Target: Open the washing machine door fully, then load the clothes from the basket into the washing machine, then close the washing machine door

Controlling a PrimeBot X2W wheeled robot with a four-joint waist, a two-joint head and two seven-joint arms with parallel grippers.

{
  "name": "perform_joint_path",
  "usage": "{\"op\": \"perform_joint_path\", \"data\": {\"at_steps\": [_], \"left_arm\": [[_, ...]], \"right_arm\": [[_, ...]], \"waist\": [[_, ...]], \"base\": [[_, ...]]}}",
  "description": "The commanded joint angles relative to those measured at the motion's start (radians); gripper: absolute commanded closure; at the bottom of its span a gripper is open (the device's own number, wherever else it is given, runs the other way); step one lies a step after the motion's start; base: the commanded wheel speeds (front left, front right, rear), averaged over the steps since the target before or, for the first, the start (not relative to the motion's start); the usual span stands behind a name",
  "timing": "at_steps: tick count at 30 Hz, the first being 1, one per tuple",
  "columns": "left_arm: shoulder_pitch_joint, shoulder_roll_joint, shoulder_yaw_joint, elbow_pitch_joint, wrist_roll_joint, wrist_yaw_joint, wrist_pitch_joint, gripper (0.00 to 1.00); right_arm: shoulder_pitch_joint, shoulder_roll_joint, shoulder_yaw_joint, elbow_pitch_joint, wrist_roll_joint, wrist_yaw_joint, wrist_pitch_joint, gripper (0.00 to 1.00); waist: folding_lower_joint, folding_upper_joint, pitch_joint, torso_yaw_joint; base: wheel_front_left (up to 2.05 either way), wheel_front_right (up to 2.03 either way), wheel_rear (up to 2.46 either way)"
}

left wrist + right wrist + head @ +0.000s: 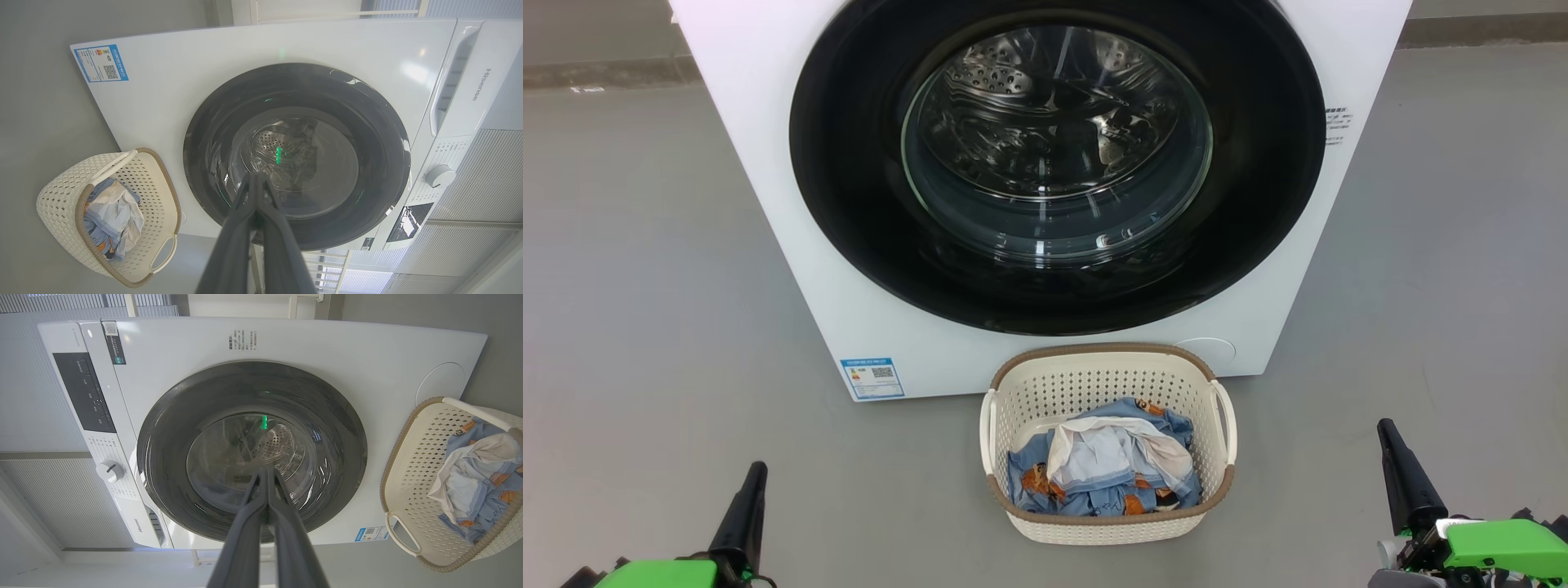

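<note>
Zero out of three steps done, as far as I can tell standing here. The washing machine door (1058, 147) is shut flush against the front of the washing machine (768, 204), with the glossy black rim seated all the way round. You can see the steel drum through the glass bowl, and I can't make out anything inside it.

The basket (1094, 384) is on the grey floor (645, 286) at the door's 6 o'clock, just in front of the machine's base. I can't tell if it's actually touching. The clothes (1107, 465) are all piled in it, blue printed fabric with the white-cream piece on top. The blue label (872, 378) is at the door's 7 o'clock, if that helps you picture it.

Both arms are low and back. The left gripper (756, 474) is at roughly 9 o'clock from the basket and the right gripper (1387, 433) is at roughly 3 o'clock. Both are well apart from it, pointing toward the machine. Each has its two dark fingers pressed together, and neither is holding anything.

So everything's left: open the door fully, move the laundry across, close up. My guess is the door is the fiddly part. I can't pick out a handle or catch from here, and those fingers would need to part before hooking that rim. With the basket parked under the door, it shouldn't block the swing.
</note>
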Motion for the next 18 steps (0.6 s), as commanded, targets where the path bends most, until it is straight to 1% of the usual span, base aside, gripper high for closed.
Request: {"op": "perform_joint_path", "data": {"at_steps": [1, 9, 10, 14, 17, 18], "left_arm": [[-0.044, 0.011, 0.035, -0.024, 0.016, -0.003, 0.007, 1.0], [-0.044, 0.011, 0.035, -0.024, 0.016, -0.003, 0.007, 1.0], [0.0, 0.0, 0.0, 0.0, 0.0, 0.0, 0.0, 0.0], [0.016, -0.008, -0.005, 0.027, -0.001, 0.0, -0.001, 0.0], [0.051, -0.028, -0.009, 0.066, -0.001, 0.0, -0.001, 0.0], [0.05, -0.028, -0.012, 0.064, 0.0, 0.0, -0.004, 0.0]], "right_arm": [[-0.042, -0.004, 0.023, -0.024, -0.012, 0.002, 0.008, 1.0], [-0.042, -0.004, 0.023, -0.024, -0.012, 0.002, 0.008, 1.0], [0.0, 0.0, 0.0, 0.0, 0.0, 0.0, 0.0, 0.0], [0.016, 0.006, 0.0, 0.028, 0.001, 0.0, -0.002, 0.0], [0.047, 0.017, 0.0, 0.07, 0.001, 0.0, -0.002, 0.0], [0.046, 0.017, 0.002, 0.067, 0.001, 0.0, -0.004, 0.0]], "waist": [[0.0, 0.0, 0.0, 0.0], [0.0, 0.0, 0.0, 0.0], [0.0, 0.0, 0.0, 0.0], [0.0, 0.0, 0.0, 0.0], [0.0, 0.0, 0.0, 0.0], [0.0001, 0.0, 0.002, 0.0]], "base": [[0.0, 0.0, 0.0], [0.0, 0.0, 0.0], [0.0, 0.0, 0.0], [0.0, 0.0, 0.0], [0.0, 0.0, 0.0], [0.0, 0.0, 0.0]]}}
